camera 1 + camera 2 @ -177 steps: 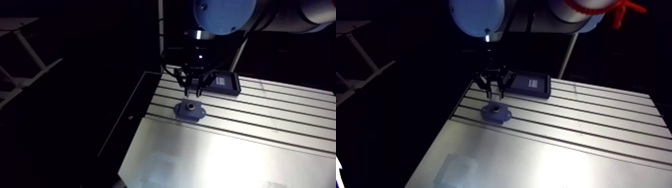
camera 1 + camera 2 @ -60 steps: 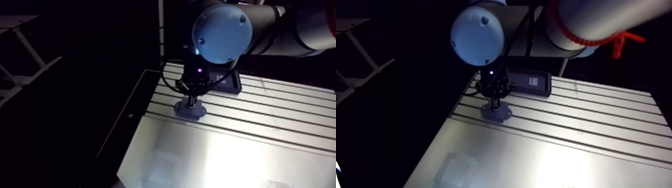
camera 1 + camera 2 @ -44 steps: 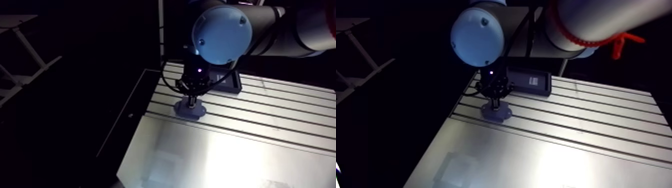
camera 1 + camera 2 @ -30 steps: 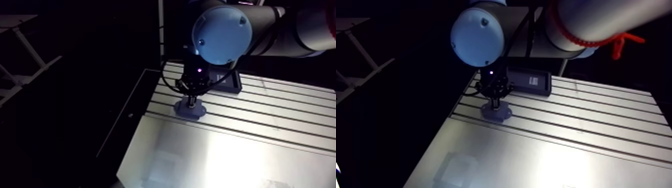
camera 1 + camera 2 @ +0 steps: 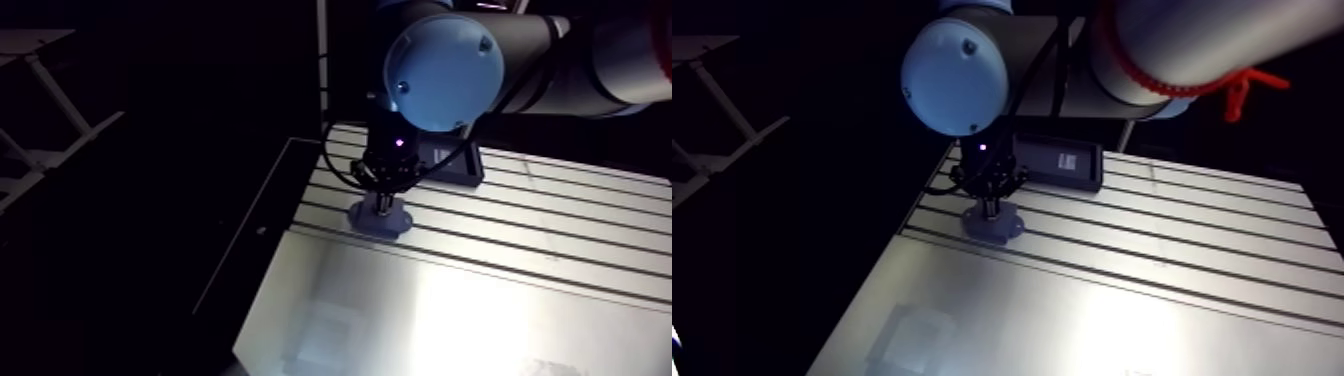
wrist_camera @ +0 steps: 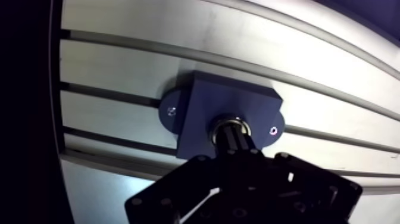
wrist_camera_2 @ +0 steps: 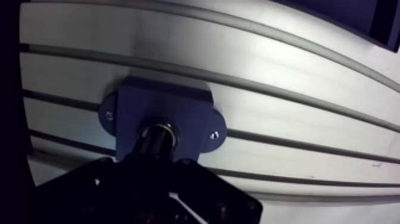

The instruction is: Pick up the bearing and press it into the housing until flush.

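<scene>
While the gripper [image 6: 232,142], fully closed and holding nothing, bears down on the bearing [image 6: 228,123], the bearing sits in the housing [image 6: 199,107] on the desk [image 6: 113,62]. Pressing appears nearly done; flushness unconfirmed, withdrawal pending.

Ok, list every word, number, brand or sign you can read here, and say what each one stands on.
No text here is clear enough to quote.
On the dark box at the far edge of the table, a pale label: print too blurred to read.
On the housing: no lettering shows.
On the light-blue joint cap: no lettering shows.
</scene>
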Robot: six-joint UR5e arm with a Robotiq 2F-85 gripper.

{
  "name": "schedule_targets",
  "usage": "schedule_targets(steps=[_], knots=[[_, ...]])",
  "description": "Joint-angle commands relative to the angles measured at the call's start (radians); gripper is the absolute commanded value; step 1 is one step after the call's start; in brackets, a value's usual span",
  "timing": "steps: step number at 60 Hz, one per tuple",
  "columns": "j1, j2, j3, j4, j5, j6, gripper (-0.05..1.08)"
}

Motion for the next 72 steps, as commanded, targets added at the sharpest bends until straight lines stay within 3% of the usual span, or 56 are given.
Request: schedule_targets(steps=[1, 72], knots=[[0.000, 0.001, 0.001, 0.000, 0.001, -0.003, 1.08], [0.000, 0.005, 0.006, -0.001, 0.000, -0.004, 1.08]])
